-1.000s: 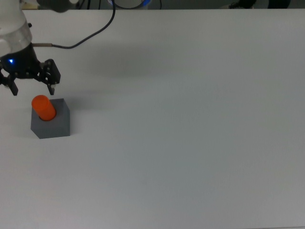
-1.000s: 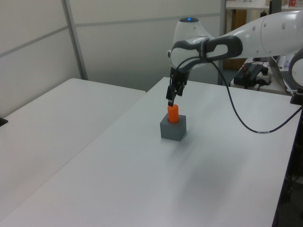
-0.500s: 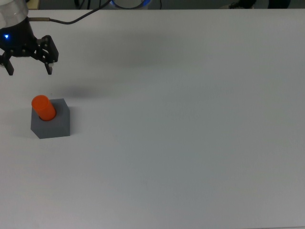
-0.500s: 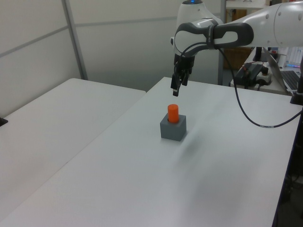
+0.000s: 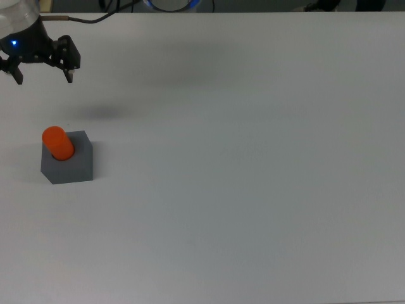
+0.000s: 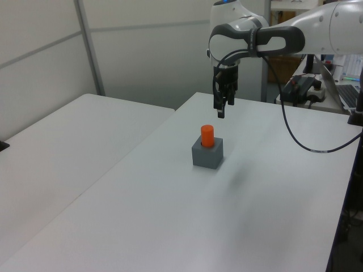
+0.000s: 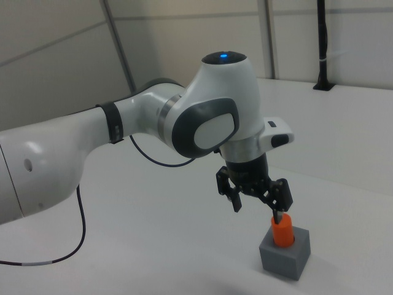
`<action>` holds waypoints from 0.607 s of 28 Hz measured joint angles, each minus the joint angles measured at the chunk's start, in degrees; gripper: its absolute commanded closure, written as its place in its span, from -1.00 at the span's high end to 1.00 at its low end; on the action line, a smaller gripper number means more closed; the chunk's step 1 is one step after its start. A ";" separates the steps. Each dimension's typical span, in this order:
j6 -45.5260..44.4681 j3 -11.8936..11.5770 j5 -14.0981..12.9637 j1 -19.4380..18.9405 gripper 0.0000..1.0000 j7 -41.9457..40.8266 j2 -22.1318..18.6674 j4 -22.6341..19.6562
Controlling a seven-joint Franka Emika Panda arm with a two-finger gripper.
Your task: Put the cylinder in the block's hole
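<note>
Cylinder upright in block hole, hand empty above

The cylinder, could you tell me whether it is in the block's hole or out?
In: the cylinder stands upright in the block, top protruding.

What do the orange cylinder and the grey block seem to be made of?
The short orange cylinder: probably plastic, going by its smooth, evenly bright surface. The dark grey cube-like block: matte and evenly coloured, with no glare; perhaps plastic or painted wood, the look leaves it open.
</note>
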State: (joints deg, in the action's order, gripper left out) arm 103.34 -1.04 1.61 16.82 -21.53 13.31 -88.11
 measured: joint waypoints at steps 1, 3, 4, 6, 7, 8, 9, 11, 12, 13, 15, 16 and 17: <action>-0.08 0.07 0.00 -0.06 1.00 0.09 0.00 0.08; -0.12 0.16 0.00 -0.40 1.00 0.32 0.00 0.13; -0.13 0.18 0.00 -0.65 1.00 0.42 0.01 0.13; -0.24 0.25 -0.01 -1.36 1.00 0.80 0.00 0.13; -0.36 0.27 -0.01 -1.64 1.00 1.02 0.00 0.14; -0.55 0.28 -0.01 -1.96 1.00 1.36 0.00 0.15; -0.77 0.30 -0.02 -2.27 1.00 1.77 0.00 0.19; -1.09 0.32 -0.08 -2.79 1.00 2.22 0.00 0.37; -1.26 0.35 -0.17 -3.06 1.00 2.43 -0.01 0.55; -1.39 0.37 -0.26 -3.23 1.00 2.54 -0.01 0.67; -1.87 0.37 -0.63 -3.50 1.00 2.60 -0.01 0.88; -2.16 0.37 -0.73 -3.59 1.00 2.61 -0.02 0.94; -2.46 0.38 -0.75 -3.70 1.00 2.61 -0.03 0.99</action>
State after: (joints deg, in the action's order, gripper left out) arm 100.87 -0.67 0.86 13.12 -18.91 13.28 -87.12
